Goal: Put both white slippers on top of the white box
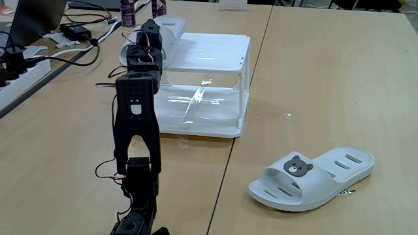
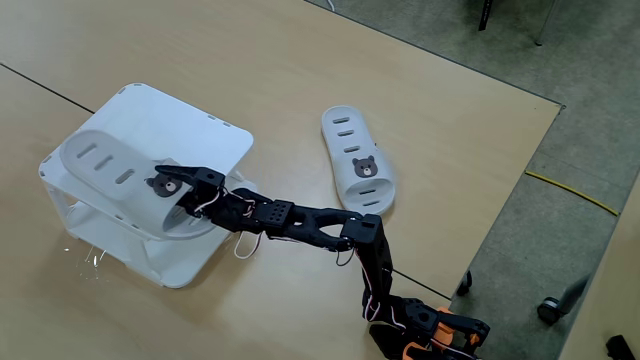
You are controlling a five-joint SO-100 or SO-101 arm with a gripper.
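**Slippers and box: current positions**

Landmark: white box (image 2: 215, 135), on the wooden table (image 1: 326, 78).
Item 1: white slipper (image 2: 110, 170), lying on the box's ribbed top.
Item 2: second slipper (image 1: 313, 177), on the table, well apart from the box, bear face up.
Gripper (image 2: 172, 180): over the box, at the bear end of item 1, fingers spread; whether they touch it cannot be told.
Cables (image 1: 59, 39): table edge, beyond the box.

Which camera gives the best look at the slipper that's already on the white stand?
The fixed view from above: the slipper on the stand shows nearly full length, slots and bear emblem visible, with the gripper at its strap. The low fixed view shows just its end behind the arm.
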